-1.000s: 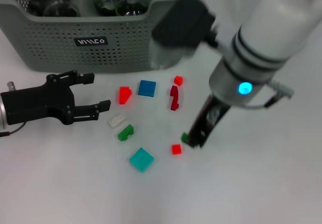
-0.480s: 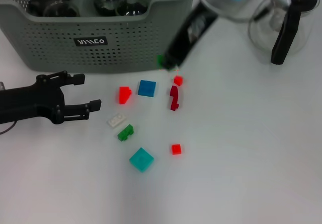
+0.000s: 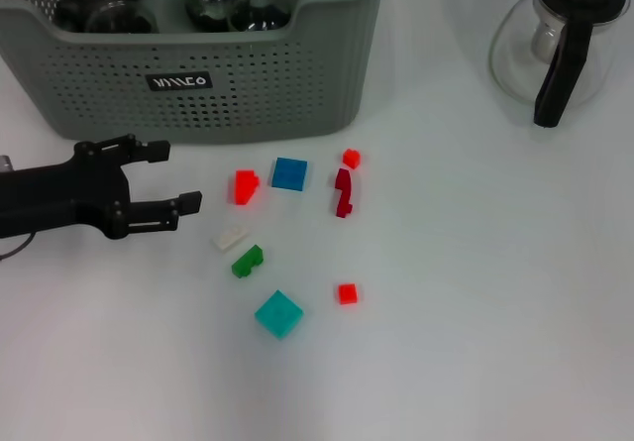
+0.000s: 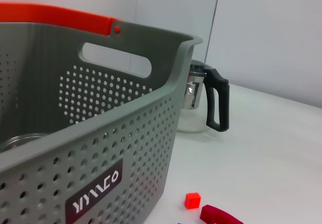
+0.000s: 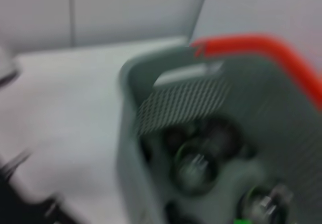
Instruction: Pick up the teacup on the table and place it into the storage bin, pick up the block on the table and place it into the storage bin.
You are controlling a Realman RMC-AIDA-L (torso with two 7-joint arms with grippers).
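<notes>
We see the left gripper (image 3: 168, 176) at nine o'clock on the table (image 3: 475, 312), jaws spread and holding nothing. The storage bin (image 3: 198, 74) sits at eleven o'clock with glass teacups (image 3: 99, 0) inside. Small blocks lie near centre, among them a blue block (image 3: 289, 173) and a teal block (image 3: 278, 313). The right gripper is out of sight; its wrist camera looks, blurrily, into the bin.

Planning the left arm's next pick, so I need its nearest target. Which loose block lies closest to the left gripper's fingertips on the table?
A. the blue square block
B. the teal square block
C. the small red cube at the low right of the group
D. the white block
D: in the head view the white block lies just past the open left gripper, nearer than any other block.
</notes>
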